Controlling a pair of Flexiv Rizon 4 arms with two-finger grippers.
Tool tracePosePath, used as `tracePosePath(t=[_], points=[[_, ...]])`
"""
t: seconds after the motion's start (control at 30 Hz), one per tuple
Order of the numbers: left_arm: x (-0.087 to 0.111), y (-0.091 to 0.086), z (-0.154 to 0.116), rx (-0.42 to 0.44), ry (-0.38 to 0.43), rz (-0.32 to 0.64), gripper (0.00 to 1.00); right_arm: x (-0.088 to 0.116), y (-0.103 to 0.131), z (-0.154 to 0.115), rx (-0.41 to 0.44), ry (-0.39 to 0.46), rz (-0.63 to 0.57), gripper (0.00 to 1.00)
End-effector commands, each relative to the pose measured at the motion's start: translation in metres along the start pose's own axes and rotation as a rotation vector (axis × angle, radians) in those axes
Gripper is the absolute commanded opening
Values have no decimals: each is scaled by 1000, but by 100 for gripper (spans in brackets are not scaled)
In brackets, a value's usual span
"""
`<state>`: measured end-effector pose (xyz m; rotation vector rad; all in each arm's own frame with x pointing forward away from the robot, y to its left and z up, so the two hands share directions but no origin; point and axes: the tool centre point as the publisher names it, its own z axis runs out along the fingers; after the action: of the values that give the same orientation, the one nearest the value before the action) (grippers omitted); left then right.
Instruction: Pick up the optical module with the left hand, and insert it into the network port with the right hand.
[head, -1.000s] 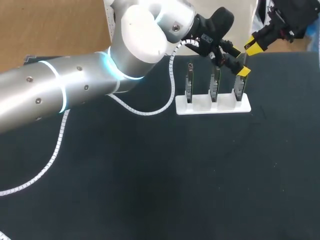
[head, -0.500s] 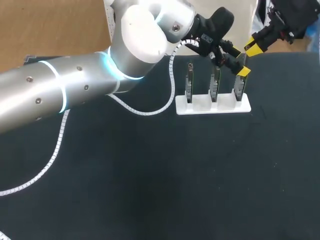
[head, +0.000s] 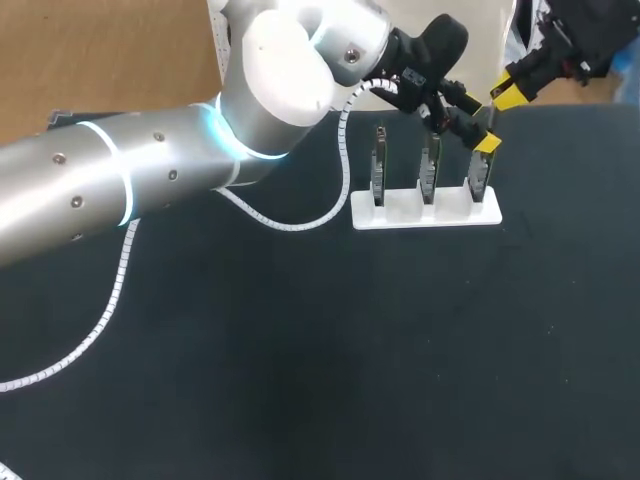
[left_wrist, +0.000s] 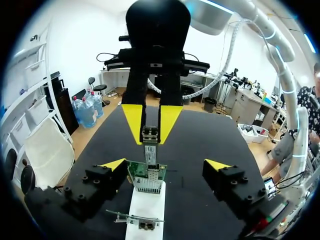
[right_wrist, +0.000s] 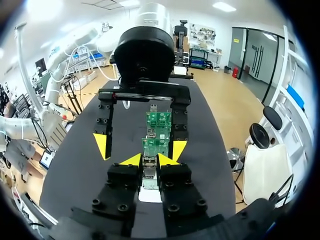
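Note:
The optical module (left_wrist: 150, 135), a small metal block, is pinched in my right gripper (left_wrist: 151, 120), which is shut on it and hangs just above the nearest network card (left_wrist: 146, 177). In the right wrist view the module (right_wrist: 149, 165) sits between the right gripper's (right_wrist: 150, 160) yellow tips, over the green cards (right_wrist: 157, 129). My left gripper (left_wrist: 165, 165) stands open, its fingers straddling that same card without touching it. Seen from the head camera, the left gripper (head: 478, 122) is at the rightmost card (head: 480, 180) and the right gripper (head: 508, 92) is just behind it.
A white stand (head: 425, 210) holds three upright cards in a row on the black table (head: 350, 350). The left arm (head: 150, 180) and its white cable (head: 120, 280) lie across the left half. Open tabletop spreads in front of the stand.

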<state>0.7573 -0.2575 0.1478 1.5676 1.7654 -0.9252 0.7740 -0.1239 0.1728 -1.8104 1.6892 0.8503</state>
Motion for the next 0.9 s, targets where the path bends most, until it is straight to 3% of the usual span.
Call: tracePosePath(t=[0.03, 0.9], points=[[-1, 1, 0, 2, 6, -1, 100, -1, 4, 0, 9, 2, -2, 0], [-1, 1, 0, 2, 6, -1, 100, 6, 3, 7, 4, 18, 5, 0]])
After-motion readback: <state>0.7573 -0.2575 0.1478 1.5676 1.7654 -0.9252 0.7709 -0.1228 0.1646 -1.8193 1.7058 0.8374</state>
